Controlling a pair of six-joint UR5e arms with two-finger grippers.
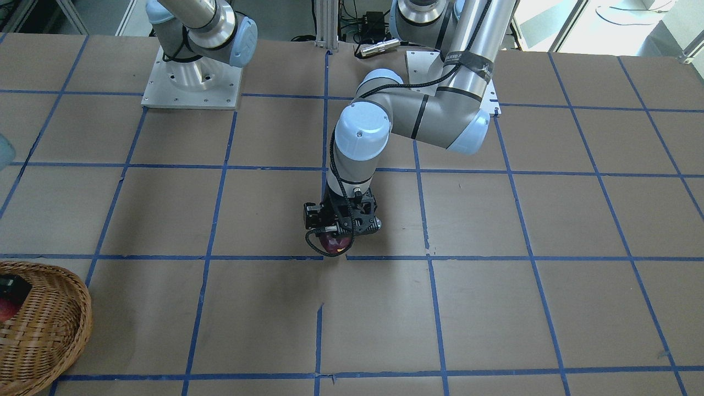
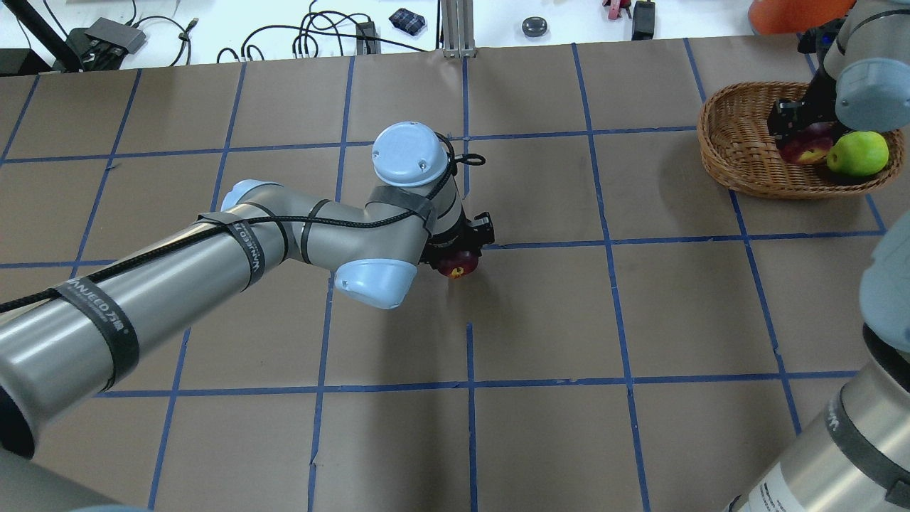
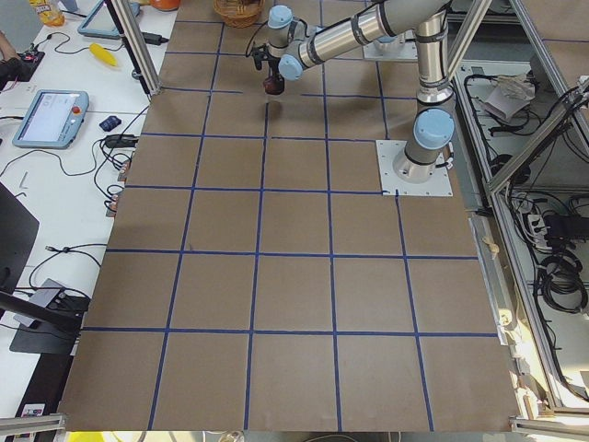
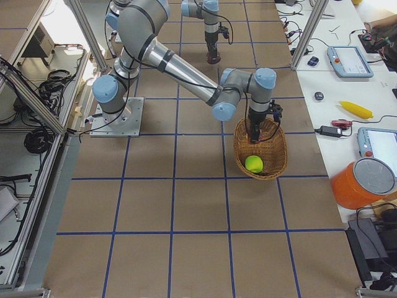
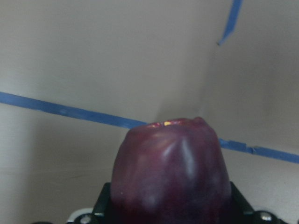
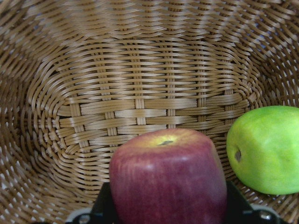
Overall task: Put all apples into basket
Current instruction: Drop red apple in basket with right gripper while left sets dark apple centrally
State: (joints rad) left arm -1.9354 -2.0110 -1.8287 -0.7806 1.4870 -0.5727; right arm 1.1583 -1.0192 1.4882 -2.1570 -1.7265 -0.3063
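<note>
My left gripper (image 1: 335, 241) is shut on a dark red apple (image 2: 458, 264) at the table's middle, low over a blue tape line; I cannot tell whether the apple touches the table. It fills the lower middle of the left wrist view (image 5: 170, 172). The wicker basket (image 2: 739, 153) stands at the far right. My right gripper (image 2: 803, 131) is inside it, shut on a red apple (image 6: 168, 182) held just above the woven bottom. A green apple (image 2: 858, 153) lies in the basket beside it, and also shows in the right wrist view (image 6: 266, 149).
The table is brown paper with a grid of blue tape lines (image 2: 469, 384). Both arm bases (image 1: 192, 82) stand at the robot's edge. Cables and small items (image 2: 341, 35) lie beyond the far edge. An orange bucket (image 4: 363, 183) stands off the table near the basket.
</note>
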